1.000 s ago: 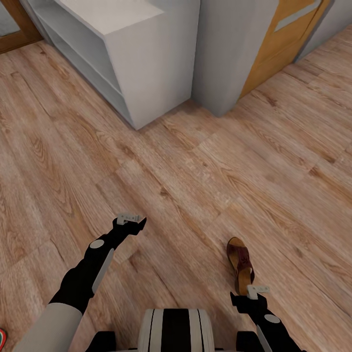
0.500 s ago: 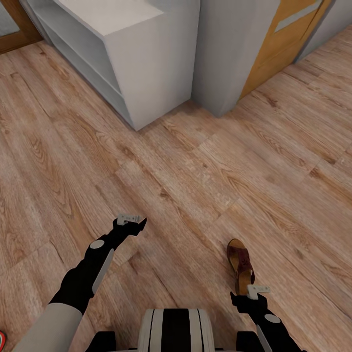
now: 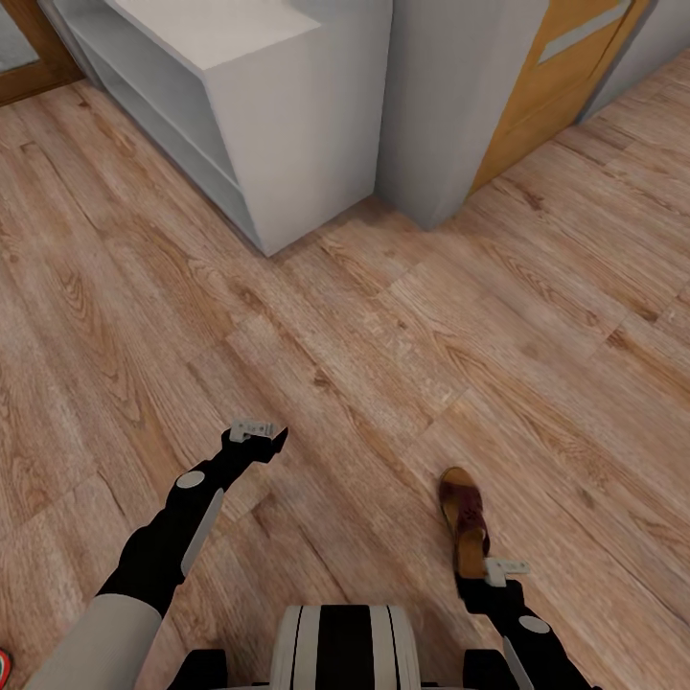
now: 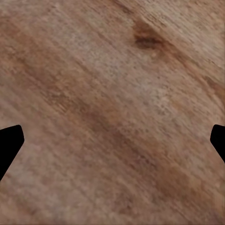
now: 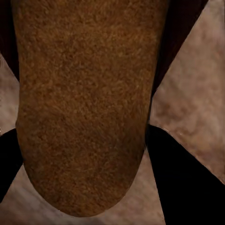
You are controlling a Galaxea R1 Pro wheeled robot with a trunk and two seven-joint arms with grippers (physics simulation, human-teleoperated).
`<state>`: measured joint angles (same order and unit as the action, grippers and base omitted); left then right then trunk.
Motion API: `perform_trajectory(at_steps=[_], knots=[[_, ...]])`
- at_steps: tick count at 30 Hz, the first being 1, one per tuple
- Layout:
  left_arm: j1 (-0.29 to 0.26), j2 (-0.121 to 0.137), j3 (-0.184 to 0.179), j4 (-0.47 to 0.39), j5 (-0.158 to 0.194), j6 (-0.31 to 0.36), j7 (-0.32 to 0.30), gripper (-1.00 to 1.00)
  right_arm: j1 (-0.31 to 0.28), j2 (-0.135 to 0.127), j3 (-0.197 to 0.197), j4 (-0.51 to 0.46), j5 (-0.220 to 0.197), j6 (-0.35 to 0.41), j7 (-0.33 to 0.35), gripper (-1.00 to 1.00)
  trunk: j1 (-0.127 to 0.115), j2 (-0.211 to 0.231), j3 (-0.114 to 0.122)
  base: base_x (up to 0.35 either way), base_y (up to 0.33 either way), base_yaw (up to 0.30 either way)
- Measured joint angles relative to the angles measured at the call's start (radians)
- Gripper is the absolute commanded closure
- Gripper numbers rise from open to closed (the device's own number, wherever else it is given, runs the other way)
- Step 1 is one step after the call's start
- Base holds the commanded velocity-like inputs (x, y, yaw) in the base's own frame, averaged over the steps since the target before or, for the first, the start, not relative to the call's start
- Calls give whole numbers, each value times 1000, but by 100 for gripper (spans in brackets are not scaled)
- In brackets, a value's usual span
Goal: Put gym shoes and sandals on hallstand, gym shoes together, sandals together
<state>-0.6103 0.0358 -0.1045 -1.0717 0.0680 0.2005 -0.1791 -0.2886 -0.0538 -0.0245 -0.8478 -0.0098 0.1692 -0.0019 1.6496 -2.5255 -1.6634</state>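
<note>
a head-camera picture looked down over a light brown wood-plank corridor floor (image 3: 402, 335). one dark brown sandal (image 3: 464, 520) lay on the planks at the near right, toe end pointing away from the robot and its heel end under the right gripper (image 3: 489, 586), which was low over the floor at the tip of a black forearm. in the right wrist picture the sandal's lighter brown footbed (image 5: 84, 103) ran between the two black fingers (image 5: 180, 183), one finger on each side of the rounded heel and right against its edges; the jaws looked set narrowly about the heel, though whether they were actually pressing it could not be told. the left gripper (image 3: 257, 433) hung over bare planks at the near left, well apart from the sandal. in the left wrist picture its dark fingertips (image 4: 9, 143) sat at opposite edges with only wood grain between them, so it was spread wide and held nothing. at the far left stood the end of the pale grey hallstand (image 3: 287, 144) with its low open shelves, well away from the sandal. a grey wall corner (image 3: 450, 105) stood just right of it, and an orange-brown wooden door (image 3: 556, 86) lay beyond at the far right.
</note>
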Motion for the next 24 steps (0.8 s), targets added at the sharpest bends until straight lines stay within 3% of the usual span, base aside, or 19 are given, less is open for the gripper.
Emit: perform_trajectory(at_steps=[14, 17, 18, 19, 24], knots=[[28, 3, 1, -9, -1, 0, 6, -100, 0, 0, 2, 1, 3, -1, 3, 100, 0, 0, 0, 0, 0, 0], [30, 5, 1, -2, -2, 0, 6, -100, 0, 0, 1, 3, 1, 0, 5, 100, -1, 1, 11, 0, 0, 0], [82, 13, 4, 6, -5, -2, 8, -100, 0, -1, 5, 4, 4, -7, 9, 100, -2, 1, 15, 0, 0, 0], [93, 14, 5, 7, -4, -3, 8, -100, 0, -1, 5, 3, 4, -7, 9, 100, -2, 1, 19, 0, 0, 0], [109, 17, 9, 31, -4, -7, 8, -100, 0, -1, 4, 4, 5, -8, 8, 100, -5, 2, 39, 0, 0, 0]])
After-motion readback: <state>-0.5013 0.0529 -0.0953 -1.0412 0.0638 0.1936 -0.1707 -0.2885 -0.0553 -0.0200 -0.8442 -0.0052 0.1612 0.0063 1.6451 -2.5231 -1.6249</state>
